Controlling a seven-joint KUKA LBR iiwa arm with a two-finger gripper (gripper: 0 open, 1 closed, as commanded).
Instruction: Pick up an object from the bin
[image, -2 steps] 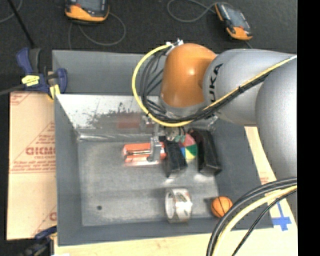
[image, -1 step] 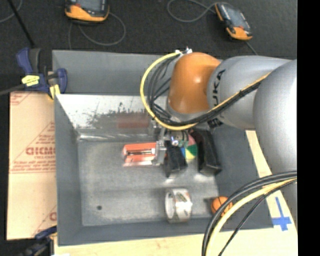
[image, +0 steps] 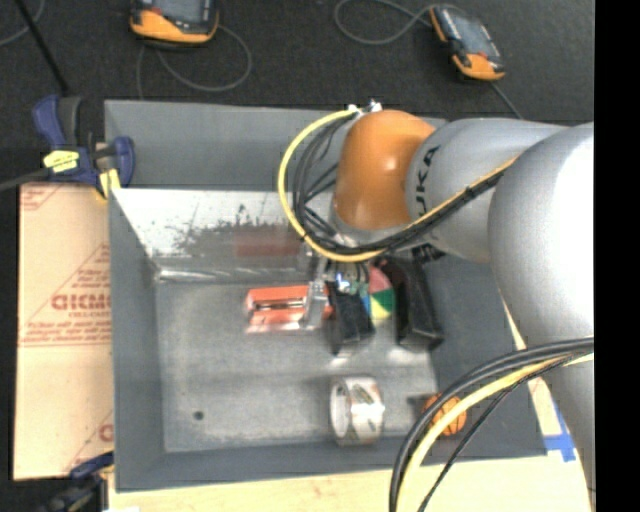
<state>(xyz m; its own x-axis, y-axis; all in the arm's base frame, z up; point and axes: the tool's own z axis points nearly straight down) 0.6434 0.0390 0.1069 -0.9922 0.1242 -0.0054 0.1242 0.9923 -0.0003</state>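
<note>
My gripper (image: 343, 315) hangs low in the middle of the bin, under the arm's orange cover. Its dark body sits just right of a red and orange boxy thing (image: 275, 306) that lies flat on the bin floor, close to that thing's right end or touching it. Between the gripper's two black fingers lies a small green, yellow and red ball (image: 383, 301), partly hidden by them. The gripper's long black right finger is beyond the ball, towards the bin's right wall.
A roll of clear tape (image: 357, 409) lies near the bin's front wall, below the gripper. A small orange thing (image: 447, 412) shows at the front right corner, crossed by a cable. The arm covers the bin's back right part.
</note>
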